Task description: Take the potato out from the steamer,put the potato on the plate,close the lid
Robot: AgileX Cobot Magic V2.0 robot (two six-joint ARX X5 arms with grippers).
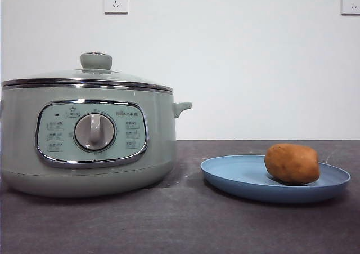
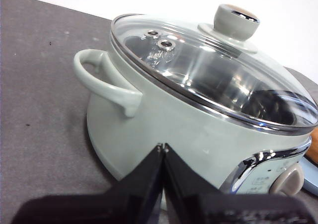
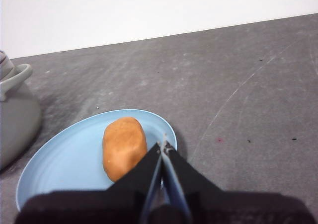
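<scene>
Potato [image 1: 292,163] resting on the right half of the plate [image 1: 236,178]; lid [image 1: 84,78] seated on the steamer [image 1: 84,152], which stands to the plate's left. Left gripper [image 2: 163,147], jaws pressed together and empty, beside the steamer; right gripper [image 3: 163,145], likewise closed and empty, on the near side of the plate. Residual risk appears slight: a careless move of the right gripper could nudge the potato toward the rim.

Low level front view; wrist views of steamer [image 2: 164,129], plate [image 3: 64,169].
</scene>
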